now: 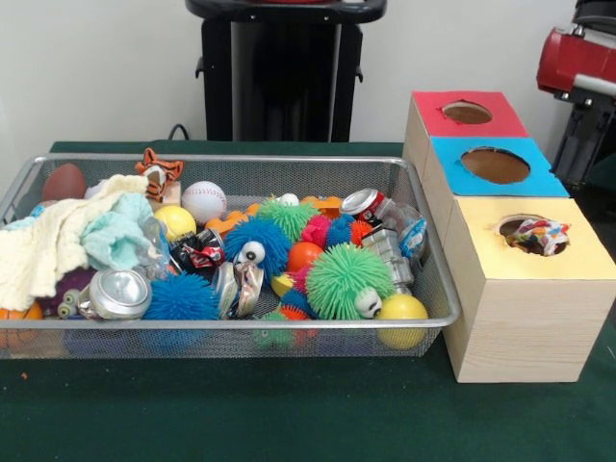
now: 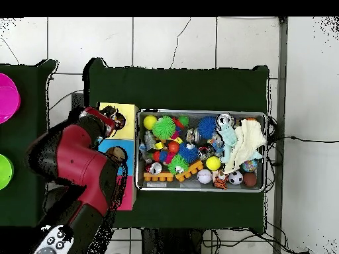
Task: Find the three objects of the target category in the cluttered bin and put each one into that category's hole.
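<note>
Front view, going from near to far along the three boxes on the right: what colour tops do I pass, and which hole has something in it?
Yellow-topped box, with a speckled piece sticking out of its hole → blue-topped box, hole empty → red-topped box, hole empty.

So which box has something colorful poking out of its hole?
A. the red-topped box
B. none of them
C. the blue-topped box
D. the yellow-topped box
D. In the front view, a speckled piece of red, yellow, blue and white sits in the round hole of the yellow-topped box, while the holes of the red-topped box and the blue-topped box show nothing inside.
</note>
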